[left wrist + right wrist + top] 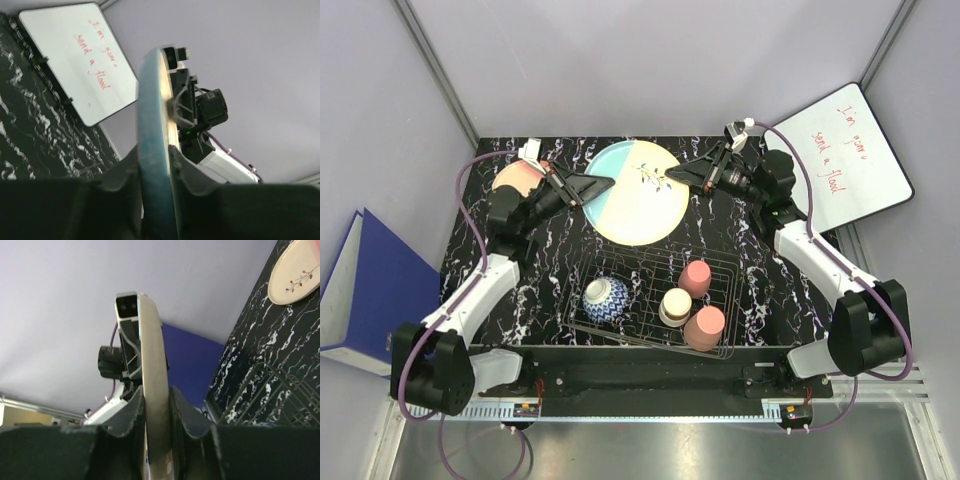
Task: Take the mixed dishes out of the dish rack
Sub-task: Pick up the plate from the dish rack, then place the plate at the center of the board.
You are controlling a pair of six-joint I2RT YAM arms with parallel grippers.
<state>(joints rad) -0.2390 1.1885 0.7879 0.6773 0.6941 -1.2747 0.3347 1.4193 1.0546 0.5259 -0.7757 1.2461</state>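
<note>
Item: light blue/cream plate point(635, 192), at table point(542, 288) far edge, centre | stiff, slick-glazed, breakable; probably weighty | grasp: opposite rims | left gripper point(608, 186), right gripper point(674, 178) both clamped on rim.

Dish rack point(638, 266) open at 11 o'clock
Patterned bowl point(605, 299) sits at 8, cream cup point(676, 305) and pink cups point(705, 326) at 3 to 5; beyond, light blue/cream plate point(635, 192) bars 12, pink/cream plate point(517, 176) 10.

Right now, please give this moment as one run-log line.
left gripper: shut on blue/cream plate | right gripper: shut on same plate, opposite rim | dish rack: patterned bowl, two pink cups, cream cup
</note>
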